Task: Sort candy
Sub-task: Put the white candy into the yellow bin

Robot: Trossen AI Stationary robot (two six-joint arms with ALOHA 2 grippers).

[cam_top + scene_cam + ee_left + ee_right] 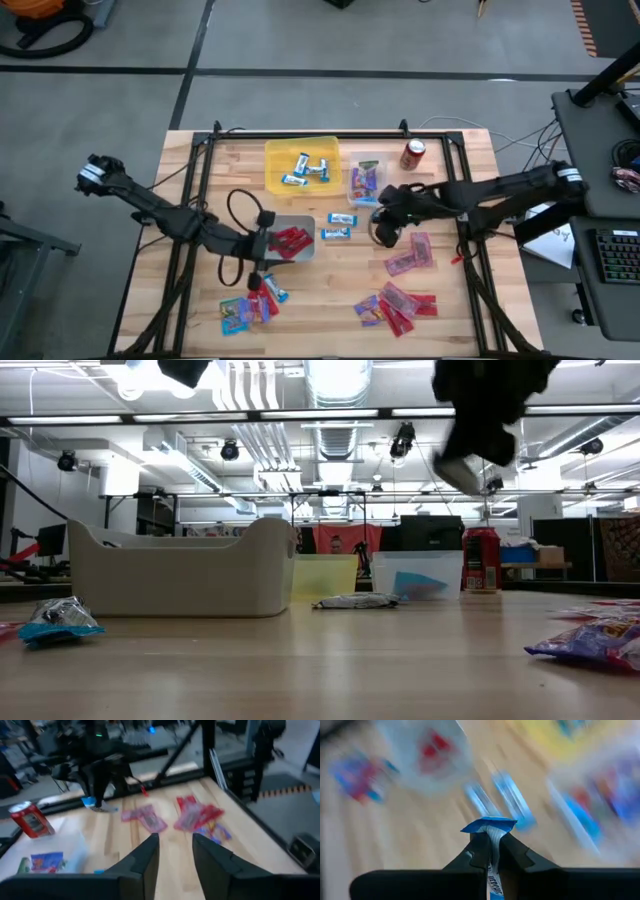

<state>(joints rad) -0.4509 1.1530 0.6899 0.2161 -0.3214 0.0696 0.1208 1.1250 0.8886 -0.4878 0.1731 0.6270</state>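
Blue bars (306, 169) in yellow bin (275, 152)

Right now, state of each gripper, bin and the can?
Right gripper: shut on a blue-and-silver mini bar, lifted off the table.
Left gripper: open, empty.
Yellow bin: holds blue-and-silver bars.
Grey bin: holds red packets.
Clear bin: holds purple-blue packets.
Red soda can: upright.

The right hand (384, 232) grips a mini bar (491, 851) above the worktop (330, 290). Behind it a small bin (366, 181) holds packets, with a soda can (413, 154) alongside. Loose packets (408, 254) lie beside it. The left hand (257, 272) hangs near another bin (290, 241), with scattered candy (248, 307) close by.
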